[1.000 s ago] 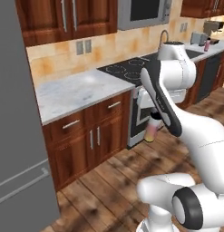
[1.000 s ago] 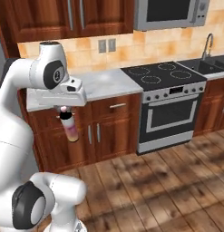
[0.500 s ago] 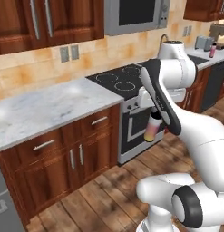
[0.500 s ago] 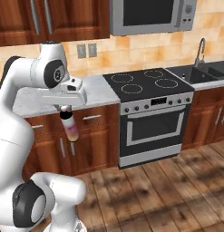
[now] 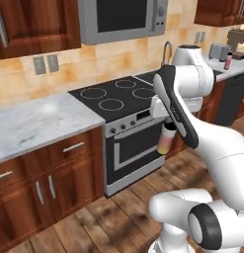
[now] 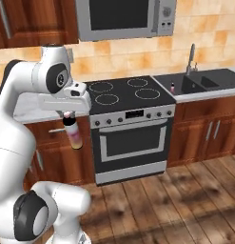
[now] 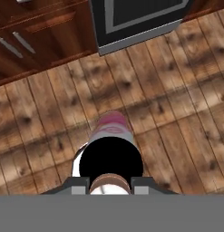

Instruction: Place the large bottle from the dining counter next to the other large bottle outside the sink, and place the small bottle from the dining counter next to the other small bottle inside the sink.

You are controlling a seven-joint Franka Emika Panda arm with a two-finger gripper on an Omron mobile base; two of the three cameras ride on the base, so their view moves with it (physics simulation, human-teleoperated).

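Note:
My gripper (image 6: 68, 114) points down in front of the stove, shut on the black cap of a pink-and-cream bottle (image 6: 74, 136) that hangs upright over the wood floor. In the left base view the gripper (image 5: 169, 121) holds the same bottle (image 5: 164, 141) beside the oven door. The hand view looks straight down the bottle (image 7: 111, 131) between the fingertips (image 7: 80, 185). A small bottle (image 6: 172, 88) stands in the dark sink (image 6: 204, 81) to the right. A pink bottle (image 5: 227, 60) stands on the far counter past the sink. Whether the held bottle is the large or the small one I cannot tell.
A black stove (image 6: 123, 90) with an oven door (image 6: 133, 143) is straight ahead, a microwave (image 6: 123, 19) above it. The faucet (image 6: 191, 57) rises behind the sink. A marble counter (image 5: 34, 123) with wood cabinets lies left. A coffee machine (image 5: 237, 39) sits far right.
Both base views have slid rightward along the counters, so the base has driven toward the sink. The stove is now central and the sink shows more fully. The gripper still holds the bottle.

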